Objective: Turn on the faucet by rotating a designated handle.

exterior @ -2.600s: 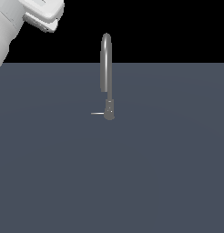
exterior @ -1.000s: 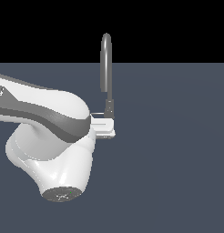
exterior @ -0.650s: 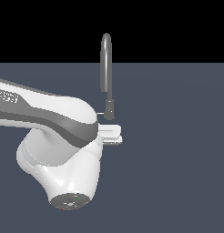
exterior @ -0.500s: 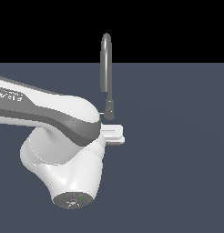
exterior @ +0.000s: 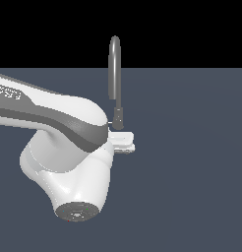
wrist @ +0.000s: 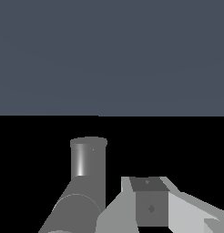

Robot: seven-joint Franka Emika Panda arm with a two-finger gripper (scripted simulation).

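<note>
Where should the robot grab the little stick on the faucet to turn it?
Probably near the handle's free tip, farthest from the faucet's base, since a longer lever turns more easily. It is thin, so come from the exterior view's left. The end effector sits there now, hiding most of the handle.

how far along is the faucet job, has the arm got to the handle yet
Done: the arm has reached in, and the gripper sits low beside the faucet base. In hand: working at the base, where the handle would be, though the arm hides the handle, so contact and any turn can't be confirmed. Left: rotating it.
</note>
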